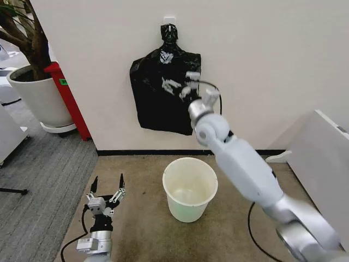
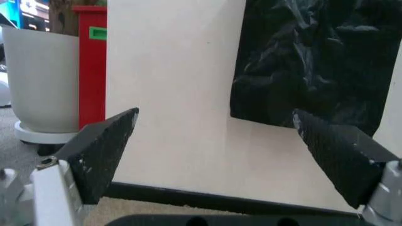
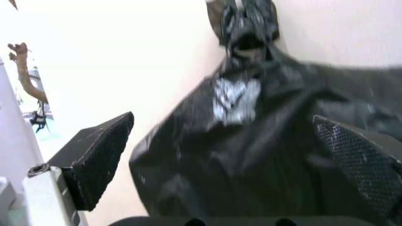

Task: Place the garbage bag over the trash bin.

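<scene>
We have our right gripper (image 1: 188, 83) raised to the black bag (image 1: 163, 87), which hangs flat against the white wall (image 1: 262, 65) from a hook (image 1: 169, 22) by its knotted top, directly above the bin (image 1: 190, 188). The jaws stand wide apart with nothing between them; in the right wrist view the two dark pads frame the bag's crinkled body (image 3: 251, 155) below the knot, so we judge this to be the approach for a grasp, not yet a hold. The wrist is lifted high because the bag sits well above the floor, and the arm reaches over the bin to get there. The bin stands upright and unlined on the tan carpet (image 1: 136, 218), near the wall and its dark skirting, mouth open and ready. Our left gripper (image 1: 106, 188) waits low beside the bin, well apart from it, fingers pointing forward and spread open, holding nothing; its camera looks past them at the bag's lower corner (image 2: 314, 70). To the left, a large white plant pot (image 1: 38, 98) sits next to a red stand (image 1: 68, 98), where grey flooring begins. A white cabinet edge (image 1: 322, 158) is on the right.
</scene>
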### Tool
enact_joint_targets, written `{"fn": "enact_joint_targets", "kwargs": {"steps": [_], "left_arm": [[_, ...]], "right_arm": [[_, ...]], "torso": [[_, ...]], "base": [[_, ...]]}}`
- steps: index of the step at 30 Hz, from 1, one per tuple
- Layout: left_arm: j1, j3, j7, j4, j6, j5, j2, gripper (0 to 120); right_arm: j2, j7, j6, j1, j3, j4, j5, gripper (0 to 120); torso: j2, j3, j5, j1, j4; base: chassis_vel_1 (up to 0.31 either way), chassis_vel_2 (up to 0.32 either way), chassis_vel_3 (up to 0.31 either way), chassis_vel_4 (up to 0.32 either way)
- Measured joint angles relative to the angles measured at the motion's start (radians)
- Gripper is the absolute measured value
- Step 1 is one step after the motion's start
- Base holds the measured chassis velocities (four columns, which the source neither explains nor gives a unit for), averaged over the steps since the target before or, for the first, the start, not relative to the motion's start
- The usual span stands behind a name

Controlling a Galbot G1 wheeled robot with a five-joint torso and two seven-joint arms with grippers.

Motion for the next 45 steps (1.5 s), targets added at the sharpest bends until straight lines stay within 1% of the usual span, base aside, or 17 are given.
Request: {"fn": "enact_joint_targets", "kwargs": {"steps": [7, 13, 23, 29, 36, 42, 43, 45], "left_arm": [[-0.007, 0.000, 0.002, 0.008, -0.006, 0.002, -0.005, 97], [-0.009, -0.001, 0.004, 0.016, -0.012, 0.003, -0.003, 97], [-0.023, 0.000, 0.005, 0.024, -0.013, 0.005, -0.009, 97], [-0.019, -0.003, 0.005, 0.026, -0.013, 0.005, -0.009, 97], [-0.021, -0.005, 0.005, 0.030, -0.015, 0.005, -0.007, 97], [-0.020, -0.002, 0.005, 0.036, -0.017, 0.010, -0.010, 97], [-0.019, -0.002, 0.005, 0.038, -0.018, 0.011, -0.011, 97], [-0.018, -0.001, 0.005, 0.041, -0.019, 0.014, -0.011, 97]], "right_arm": [[0.051, 0.007, 0.000, 0.058, -0.009, -0.085, 0.012, 100], [0.101, -0.002, 0.013, 0.124, -0.010, -0.200, 0.008, 100], [0.128, -0.028, 0.034, 0.160, -0.017, -0.299, 0.001, 100], [0.166, -0.060, 0.056, 0.195, -0.011, -0.405, -0.023, 100], [0.192, -0.076, 0.068, 0.218, 0.003, -0.471, -0.040, 100], [0.200, -0.080, 0.073, 0.225, 0.010, -0.485, -0.045, 100], [0.201, -0.080, 0.074, 0.226, 0.012, -0.486, -0.046, 100], [0.204, -0.082, 0.074, 0.227, 0.017, -0.486, -0.046, 94]], "torso": [[0.000, 0.000, -0.0001, 0.000, 0.0000], [0.000, 0.000, -0.0001, 0.000, 0.0001], [0.000, 0.000, 0.0001, 0.000, -0.0001], [0.000, 0.000, 0.0001, 0.000, 0.0001], [0.000, 0.000, 0.0001, 0.000, 0.0000], [0.000, 0.000, 0.0001, 0.000, 0.0000], [0.000, 0.000, 0.0002, 0.000, 0.0000], [0.000, 0.000, 0.0002, 0.000, 0.0000]], "base": [[0.000, 0.000, 0.000, 0.000], [0.000, 0.000, 0.000, 0.000], [0.000, 0.000, 0.000, 0.000], [0.000, 0.000, 0.000, 0.000], [0.000, 0.000, 0.000, 0.000], [0.000, 0.000, 0.000, 0.000], [0.000, 0.000, 0.000, 0.000], [0.000, 0.000, 0.000, 0.000]]}}
